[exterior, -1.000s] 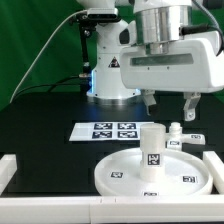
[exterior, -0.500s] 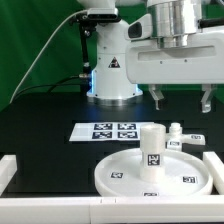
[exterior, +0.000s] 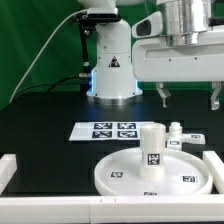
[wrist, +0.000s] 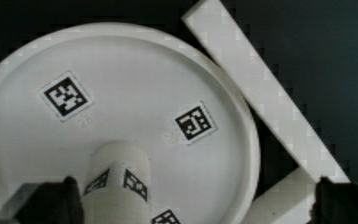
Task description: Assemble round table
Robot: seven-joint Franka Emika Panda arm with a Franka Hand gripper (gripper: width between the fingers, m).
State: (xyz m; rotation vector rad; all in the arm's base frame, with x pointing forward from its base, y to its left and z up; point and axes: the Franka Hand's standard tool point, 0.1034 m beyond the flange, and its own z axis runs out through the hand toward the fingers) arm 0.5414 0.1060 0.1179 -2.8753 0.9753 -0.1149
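Note:
The round disc [exterior: 125, 172] lies flat at the front of the black table. The short thick post [exterior: 152, 144] stands upright on its middle, tags on its side. The cross piece [exterior: 177, 136] sits just behind the disc, toward the exterior view's right, partly hidden by the post. My gripper [exterior: 190, 97] hangs high above the disc, to the exterior view's right of the post, open and empty, with its fingers [exterior: 165, 96] wide apart. The wrist view looks down on the disc [wrist: 123, 80] and the post [wrist: 131, 185]. The gripper [wrist: 190, 205] shows only its two dark fingertips [wrist: 43, 200] at the picture's edge.
The marker board [exterior: 112, 130] lies flat behind the disc. A white rail [exterior: 50, 208] borders the table's front, with a white block [exterior: 6, 165] at the exterior view's left. The robot base [exterior: 112, 70] stands at the back. A white bar [wrist: 265, 95] runs beside the disc.
My gripper has risen and moved toward the exterior view's right, away from the post, still open. The disc, post and cross piece have not moved.

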